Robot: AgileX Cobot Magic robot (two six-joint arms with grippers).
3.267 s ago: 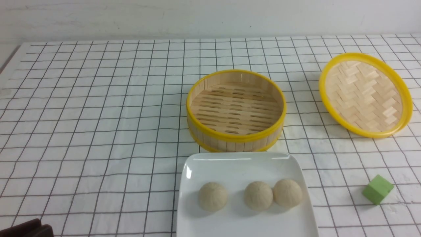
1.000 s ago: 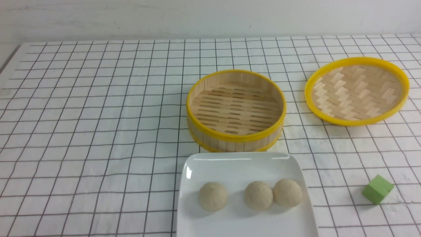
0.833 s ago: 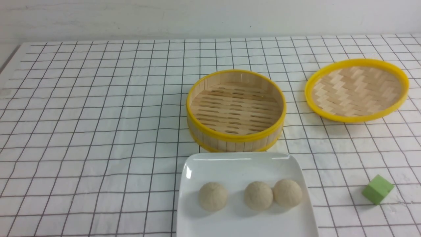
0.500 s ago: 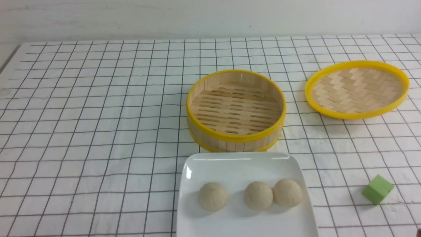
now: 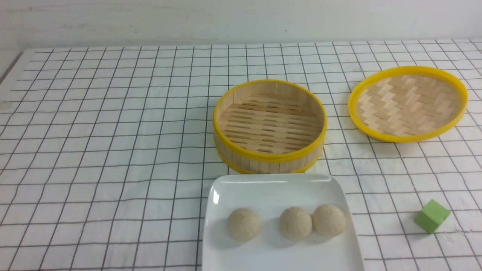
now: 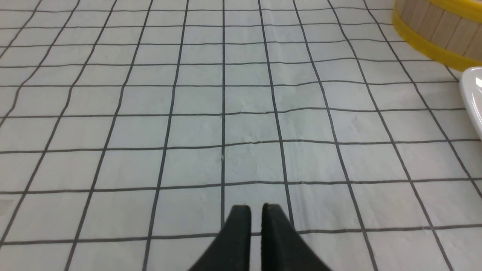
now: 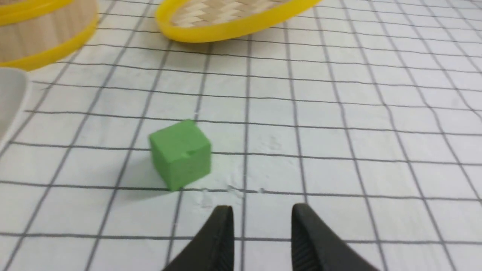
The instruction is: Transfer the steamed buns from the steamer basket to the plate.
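On the plate (image 5: 271, 188), at the near edge of the table (image 5: 113, 124), all three steamed buns (image 5: 295, 223) are seen in a row; the steamer basket (image 5: 269, 126) behind it is empty. The transfer is judged finished. The left gripper (image 6: 256, 210) is seen slightly parted, the right gripper (image 7: 262, 214) parted wider near the green cube (image 7: 180, 153); nothing is held. Only retreat is judged to be called for.

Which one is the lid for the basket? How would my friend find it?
Start at the steamer basket, the deep round bamboo tub in the middle of the checked cloth. Look to its right and a little farther back: the lid lies there alone. It is shallow, with a zigzag woven inside, while the basket has tall slat walls.
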